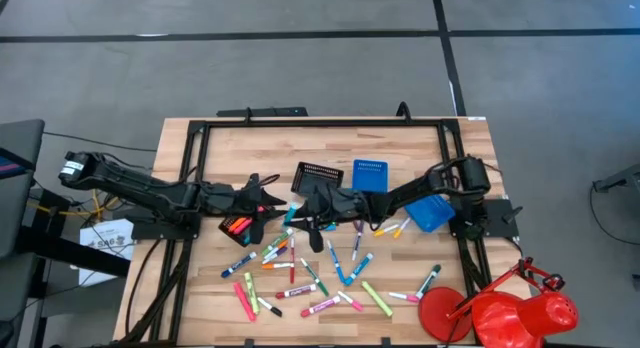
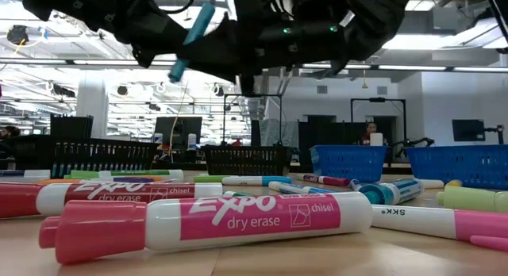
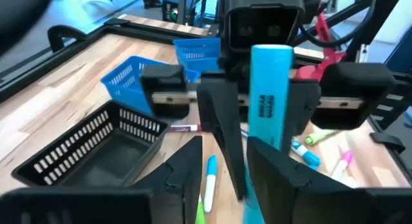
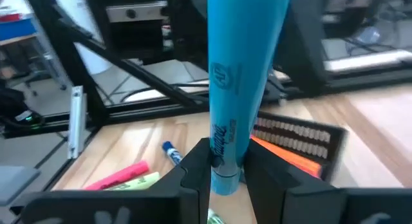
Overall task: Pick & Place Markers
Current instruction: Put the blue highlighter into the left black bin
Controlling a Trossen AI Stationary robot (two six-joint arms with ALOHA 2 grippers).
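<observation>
Right wrist view: we see the right end effector (image 4: pixel 222 163) pinching a light blue marker (image 4: pixel 241 76) near one end, the pen standing up between its fingers. High view: both arms meet over mid-worktop (image 1: pixel 460 288), the left end effector (image 1: pixel 283 209) at that same pen (image 1: pixel 291 210); we cannot tell whether its fingers press it. Other markers (image 1: pixel 310 278) lie scattered nearer the front edge. Black tray (image 1: pixel 317 175) and blue tray (image 1: pixel 369 174) sit behind.
</observation>
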